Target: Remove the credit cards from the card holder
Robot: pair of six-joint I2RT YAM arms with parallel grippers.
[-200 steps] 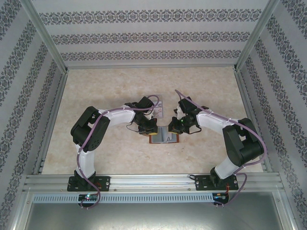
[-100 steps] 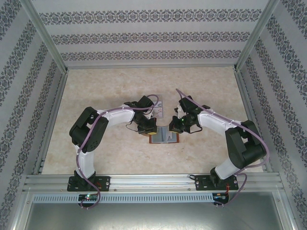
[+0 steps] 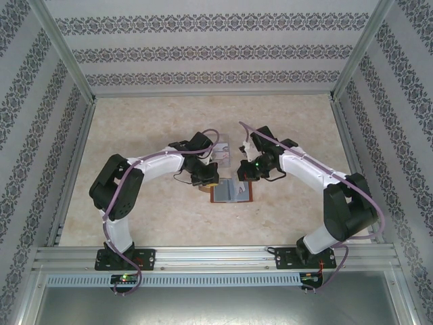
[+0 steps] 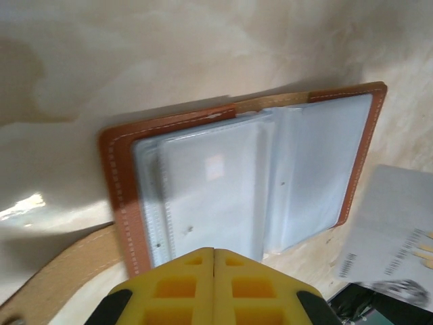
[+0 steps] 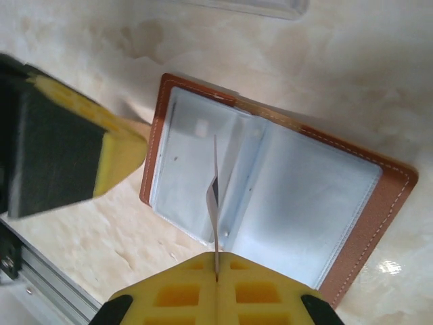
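Whitish credit card pinched edge-on in right gripper.

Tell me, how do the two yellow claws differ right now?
The right claw pinches a thin credit card edge-on; the left claw is shut with nothing visible between its fingers. The right claw hangs over the pockets of the card holder; the left claw sits at its edge beside the tan strap. Both are yellow, closed and close to the open card holder.

Card holder: matt brown stitched leather; pockets smooth translucent plastic; table glossy, marble-look.
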